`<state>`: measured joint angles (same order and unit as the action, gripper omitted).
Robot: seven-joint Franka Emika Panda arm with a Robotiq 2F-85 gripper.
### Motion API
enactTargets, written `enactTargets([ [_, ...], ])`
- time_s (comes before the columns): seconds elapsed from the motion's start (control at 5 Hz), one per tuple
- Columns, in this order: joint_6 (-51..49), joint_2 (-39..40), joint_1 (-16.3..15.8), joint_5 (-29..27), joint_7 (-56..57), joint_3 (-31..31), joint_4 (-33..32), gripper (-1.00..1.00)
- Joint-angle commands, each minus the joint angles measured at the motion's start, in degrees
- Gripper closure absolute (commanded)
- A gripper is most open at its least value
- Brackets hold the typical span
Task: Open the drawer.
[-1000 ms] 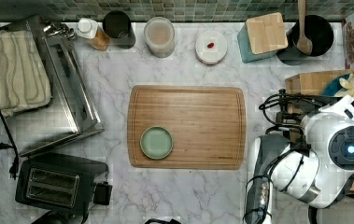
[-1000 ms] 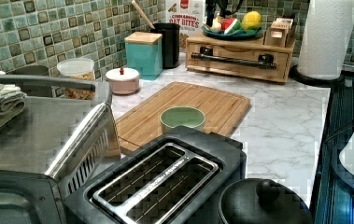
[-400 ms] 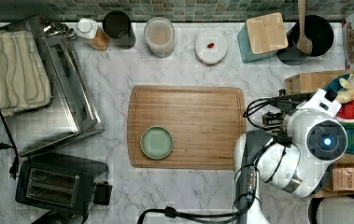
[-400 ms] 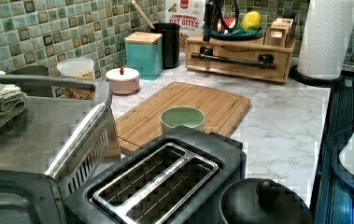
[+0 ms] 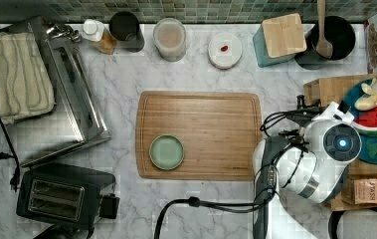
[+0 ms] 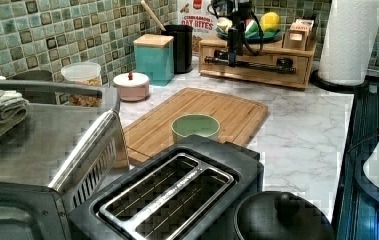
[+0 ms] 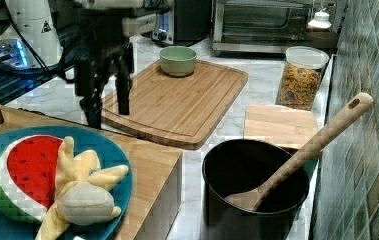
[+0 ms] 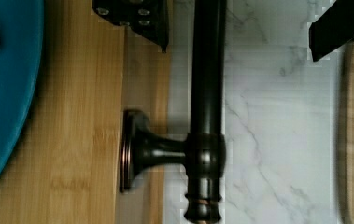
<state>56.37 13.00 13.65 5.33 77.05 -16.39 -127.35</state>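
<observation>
Two black fingers [image 8: 132,18] of the gripper [image 7: 106,95] straddle the drawer's [image 6: 257,67] bar handle [image 8: 207,93], spread wide and not touching it: one sits by the wood front, the other out over the marble counter [image 8: 268,116]. The drawer is at the far end of the counter in the left view, under a blue plate [image 7: 122,165] of toy fruit, just beyond the cutting board [image 5: 201,134], which carries a green bowl [image 5: 166,152].

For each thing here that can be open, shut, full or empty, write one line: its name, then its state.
drawer: shut, front flush with its wooden box.
gripper: open, one finger each side of the handle.
green bowl: empty, upright on the cutting board.
toaster: slots empty.
black pot: holds a wooden spoon.
</observation>
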Motion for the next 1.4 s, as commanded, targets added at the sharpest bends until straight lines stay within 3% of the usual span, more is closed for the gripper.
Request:
enactTargets([
  [0.2, 9.6, -2.0, 0.8, -2.4, -2.7, -1.5, -5.5, -1.0],
  [0.6, 9.6, -4.1, -1.3, -0.3, -6.0, -1.9, -8.7, -1.0],
  [1.4, 13.0, 2.6, 1.8, -4.7, 0.6, 0.4, -6.2, -1.0],
])
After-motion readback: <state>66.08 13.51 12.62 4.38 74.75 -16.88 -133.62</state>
